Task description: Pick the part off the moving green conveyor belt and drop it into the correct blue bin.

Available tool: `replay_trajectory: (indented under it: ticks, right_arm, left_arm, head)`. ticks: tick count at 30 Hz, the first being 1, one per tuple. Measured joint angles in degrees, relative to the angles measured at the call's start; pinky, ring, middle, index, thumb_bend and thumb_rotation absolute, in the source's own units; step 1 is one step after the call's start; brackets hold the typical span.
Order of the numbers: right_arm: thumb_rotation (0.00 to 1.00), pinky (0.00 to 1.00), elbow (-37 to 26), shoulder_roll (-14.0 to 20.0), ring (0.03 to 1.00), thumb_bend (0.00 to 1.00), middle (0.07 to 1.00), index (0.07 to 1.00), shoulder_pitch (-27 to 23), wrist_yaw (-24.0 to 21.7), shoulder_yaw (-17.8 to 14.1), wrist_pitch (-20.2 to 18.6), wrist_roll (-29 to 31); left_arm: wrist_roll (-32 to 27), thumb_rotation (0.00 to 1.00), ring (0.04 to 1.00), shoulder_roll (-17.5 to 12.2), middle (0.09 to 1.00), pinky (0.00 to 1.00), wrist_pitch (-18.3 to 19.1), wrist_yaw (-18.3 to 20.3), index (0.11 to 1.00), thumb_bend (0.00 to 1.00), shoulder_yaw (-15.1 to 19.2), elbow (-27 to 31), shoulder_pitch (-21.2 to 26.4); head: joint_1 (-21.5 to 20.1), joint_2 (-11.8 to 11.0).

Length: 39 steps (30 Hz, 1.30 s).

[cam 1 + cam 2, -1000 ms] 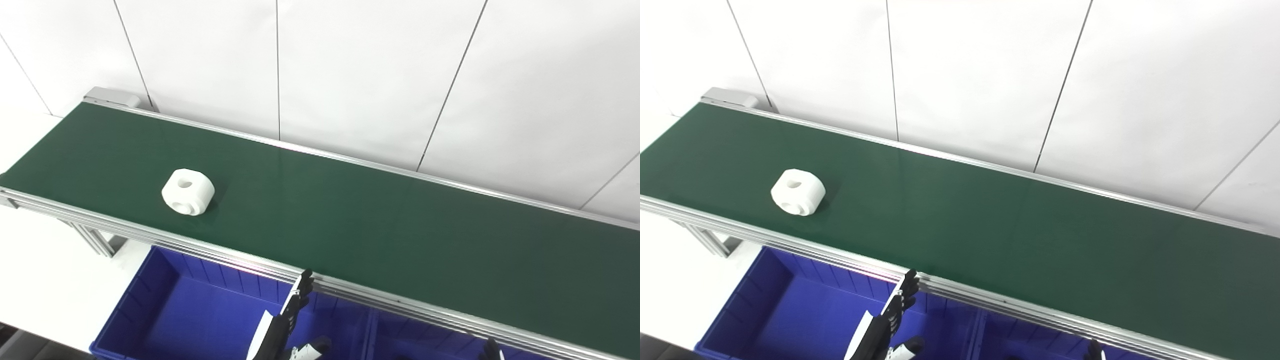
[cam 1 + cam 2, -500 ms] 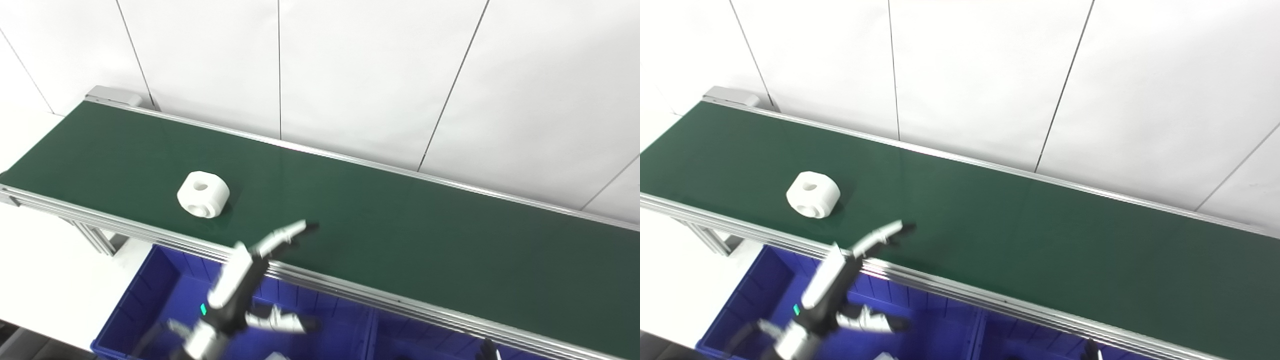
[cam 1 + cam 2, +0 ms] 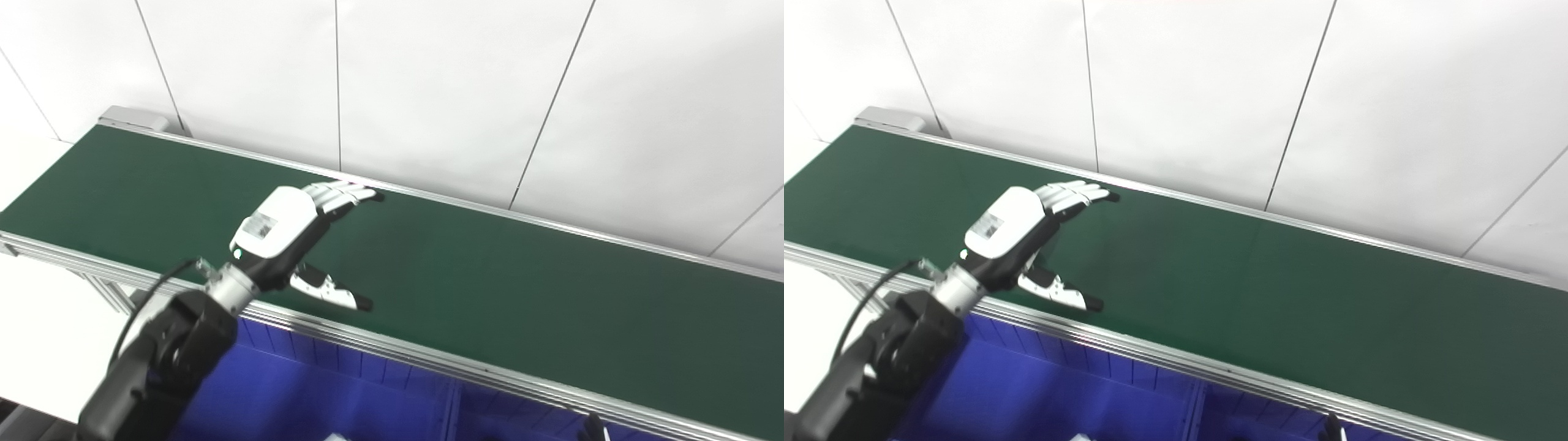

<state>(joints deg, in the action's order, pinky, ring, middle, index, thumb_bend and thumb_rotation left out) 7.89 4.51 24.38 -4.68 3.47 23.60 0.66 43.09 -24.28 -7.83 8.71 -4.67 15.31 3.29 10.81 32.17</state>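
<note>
Broadly, the green conveyor belt (image 3: 490,288) runs under and beyond the fingers, with the blue bin (image 3: 294,392) below its near rail, nearer the robot than the fingers. Over the belt, the left hand (image 3: 288,229) hovers with fingers (image 3: 343,195) spread and thumb apart, released, holding nothing. No white part shows; it may lie hidden beneath that hand. Only a dark tip of the right hand (image 3: 593,425) peeks in, its state unclear.

White panelled wall (image 3: 441,92) behind, thin dark seams running vertical and slanted between panels. Grey metal end cap (image 3: 131,116) at far left, against wall. White table (image 3: 37,343) surface at lower left. Aluminium support leg (image 3: 110,293) standing on table, slanting under silver side rail (image 3: 429,361).
</note>
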Motion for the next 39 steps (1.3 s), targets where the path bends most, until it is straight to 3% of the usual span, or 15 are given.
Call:
replay_trajectory:
  ticks: [9, 16, 24, 29, 30, 32, 35, 36, 37, 38, 39]
  right_arm:
    - [1.0, 1.0, -0.32, -0.4, 0.987, 0.66, 1.0, 1.0, 0.05, -1.3, -0.03, 0.0, 0.59]
    - [1.0, 0.99, -1.24, -0.65, 0.981, 0.67, 1.0, 1.0, 0.57, -1.54, -0.17, 0.0, 0.93]
    - [1.0, 1.0, -1.95, -0.72, 0.975, 0.66, 1.0, 1.0, 0.77, -1.86, -0.17, 0.0, 1.17]
    - [1.0, 0.99, -2.1, -0.99, 0.976, 0.66, 1.0, 1.0, 0.83, -2.2, -0.15, 0.0, 1.19]
    - [1.0, 0.99, -2.1, -1.0, 0.972, 0.66, 1.0, 1.0, 0.83, -2.22, -0.15, 0.0, 1.17]
    - [1.0, 0.99, -2.1, -1.0, 0.968, 0.66, 1.0, 1.0, 0.85, -2.19, -0.17, 0.0, 1.11]
    - [1.0, 0.99, -2.12, -1.02, 0.967, 0.66, 1.0, 1.0, 1.17, -2.16, -0.16, 0.0, 0.99]
    - [1.0, 0.99, -2.13, -1.02, 0.963, 0.66, 1.0, 1.0, 1.32, -2.18, -0.16, 0.0, 0.99]
    - [1.0, 0.99, -2.14, -1.01, 0.963, 0.66, 1.0, 1.0, 1.51, -2.18, -0.16, 0.0, 0.99]
    - [1.0, 0.99, -2.18, -1.02, 0.963, 0.66, 1.0, 1.0, 1.62, -2.19, -0.15, 0.0, 1.02]
    - [1.0, 1.0, -2.31, -1.02, 0.963, 0.66, 1.0, 1.0, 1.64, -2.22, -0.14, 0.0, 1.07]
  left_arm:
    - [3.0, 0.47, 0.87, -4.31, 0.872, 0.85, 0.28, 1.35, 0.875, 1.0, -1.14, -14.73, 8.24]
    - [3.26, 0.42, 0.88, -4.99, 0.877, 0.86, 0.47, 1.38, 0.877, 1.0, -3.2, -24.38, 9.33]
    - [-0.07, 0.48, 0.905, -7.93, 0.887, 0.89, 0.65, 7.48, 0.872, 1.0, -5.35, -25.18, 9.37]
    - [-3.71, 0.39, 0.895, -8.62, 0.866, 0.88, 1.83, 12.8, 0.839, 1.0, -6.63, -25.04, 10.66]
    - [-3.38, 0.31, 0.864, -8.78, 0.841, 0.84, 2.08, 13.13, 0.816, 1.0, -7.05, -25.03, 11.04]
    - [-0.84, 0.16, 0.81, -8.8, 0.79, 0.78, 2.05, 10.7, 0.774, 0.98, -8.0, -25.27, 11.19]
    - [5.12, 0.05, 0.73, -8.26, 0.718, 0.69, 1.83, 2.05, 0.7, 0.96, -9.33, -28.33, 11.15]
    - [5.92, 0.01, 0.648, -8.0, 0.652, 0.63, 1.52, -0.43, 0.636, 0.88, -9.32, -29.25, 11.14]
    - [6.15, 0.01, 0.639, -7.73, 0.644, 0.62, 0.6, -3.62, 0.628, 0.87, -9.29, -30.3, 11.14]
    - [6.27, 0.02, 0.557, -7.46, 0.567, 0.56, -0.42, -6.65, 0.521, 0.61, -9.24, -31.25, 11.14]
    - [6.04, 0.01, 0.513, -7.03, 0.523, 0.52, -1.79, -9.87, 0.491, 0.55, -8.96, -32.41, 11.15]
  head:
    - [-0.79, 0.53]
    - [-0.97, 1.31]
    - [-1.23, 1.85]
    - [-1.67, 2.37]
    - [-1.67, 2.46]
    - [-1.67, 2.46]
    - [-1.76, 2.64]
    - [-1.76, 2.64]
    - [-1.76, 2.64]
    - [-1.93, 2.64]
    - [-2.02, 2.72]
